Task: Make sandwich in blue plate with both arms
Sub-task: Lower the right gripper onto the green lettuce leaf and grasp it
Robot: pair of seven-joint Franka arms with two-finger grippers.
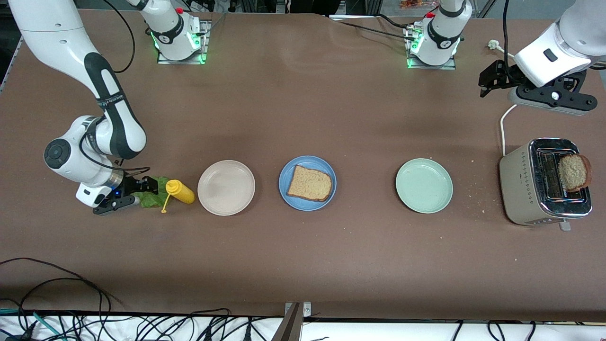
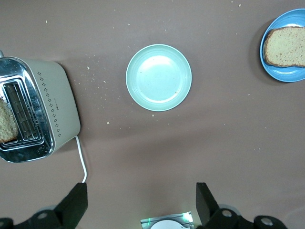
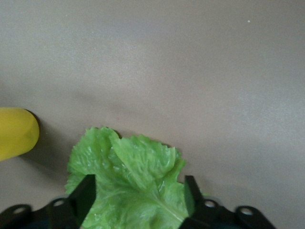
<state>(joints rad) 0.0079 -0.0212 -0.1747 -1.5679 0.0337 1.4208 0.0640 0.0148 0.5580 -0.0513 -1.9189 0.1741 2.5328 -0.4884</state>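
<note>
Right gripper (image 3: 138, 198): fingers spread, either side of lettuce leaf (image 3: 126, 183) | yellow bottle (image 3: 16, 131): beside leaf, apart | brown table (image 3: 190, 71)

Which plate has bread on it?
The blue plate, the middle of three, holds a bread slice. The beige plate and mint-green plate beside it hold nothing.

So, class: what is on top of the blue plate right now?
One slice of brown bread lies on the blue plate. No lettuce or second slice is on it. The plate surface under the bread is covered.
</note>
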